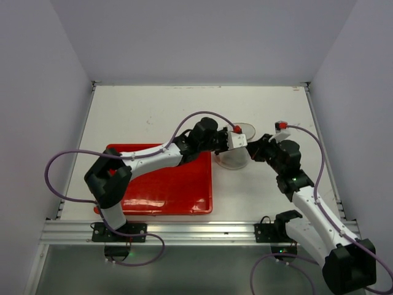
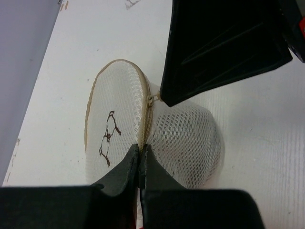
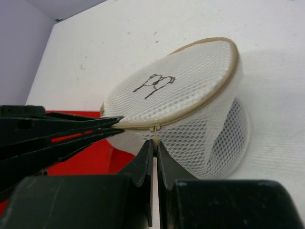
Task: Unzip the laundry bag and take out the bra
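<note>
No readable text anywhere (the laundry bag (image 3: pixel 200 71) bears only a dark squiggle (image 3: pixel 155 84)).

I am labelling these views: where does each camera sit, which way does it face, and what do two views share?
Top external: above and behind the bases, looking down at the table; both arms show, left gripper and right gripper meeting at the laundry bag.
Left wrist: on the left arm, looking along its own shut fingers at the bag's zipper pull.
Right wrist: on the right arm, looking low at the bag's side; its own fingers pinch the pull.
Both wrist views share the bag's dark mark.
</note>
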Available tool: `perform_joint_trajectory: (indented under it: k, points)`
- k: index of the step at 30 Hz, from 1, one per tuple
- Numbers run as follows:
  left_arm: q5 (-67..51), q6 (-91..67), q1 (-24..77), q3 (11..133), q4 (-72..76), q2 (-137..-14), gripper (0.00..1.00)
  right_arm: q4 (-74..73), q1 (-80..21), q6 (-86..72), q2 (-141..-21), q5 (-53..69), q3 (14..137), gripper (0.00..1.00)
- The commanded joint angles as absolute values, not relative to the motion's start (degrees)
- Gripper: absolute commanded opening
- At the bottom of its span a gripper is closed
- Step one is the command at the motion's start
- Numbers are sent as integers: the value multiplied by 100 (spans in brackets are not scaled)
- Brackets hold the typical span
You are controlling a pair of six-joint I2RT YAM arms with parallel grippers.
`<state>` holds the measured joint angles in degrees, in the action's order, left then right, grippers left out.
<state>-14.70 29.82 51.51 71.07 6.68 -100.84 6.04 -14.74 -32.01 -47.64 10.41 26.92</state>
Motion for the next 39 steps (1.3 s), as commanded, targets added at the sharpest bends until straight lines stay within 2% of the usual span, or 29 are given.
perform_joint_trajectory:
  k: [1, 11, 18, 28, 29, 33, 35, 37, 38, 39]
  points:
    - [-1477, 3251, 5124, 6874, 1204, -9835, 0, 396, -1450, -2874, -4895, 237, 2918, 0]
    - [-1714, 3639, 5010, 6390, 1459, -9448, 0, 158, -1345, -2338, -5089, -500, 3111, 0]
    - [-1986, 3375, 4852, 6240, 1906, -9351, 0, 220, -1301, -2311, -5256, -282, 3190, 0]
    - [-1829, 2682, 4781, 7180, 2249, -10327, 0, 26, -1301, -2531, -4254, 113, 2927, 0]
    - [-1819, 2489, 4781, 7215, 2372, -10414, 3, 35, -1301, -2549, -4254, 158, 2927, 0]
    - [-1301, 1926, 4781, 7444, 2515, -10494, 33, 123, -1301, -2628, -4332, 333, 2918, 0]
    - [-1152, 1594, 4755, 7488, 2417, -10398, 44, 289, -1301, -2724, -4403, 562, 2874, 0]
    - [-1282, 1337, 4711, 7514, 2093, -10301, 52, 448, -1301, -2821, -4517, 694, 2813, 0]
    - [-1222, 997, 4685, 7636, 1953, -10222, 75, 579, -1301, -2891, -4544, 738, 2734, 0]
    - [-1048, 750, 4676, 7733, 1560, -10187, 80, 632, -1292, -2918, -4561, 738, 2699, 0]
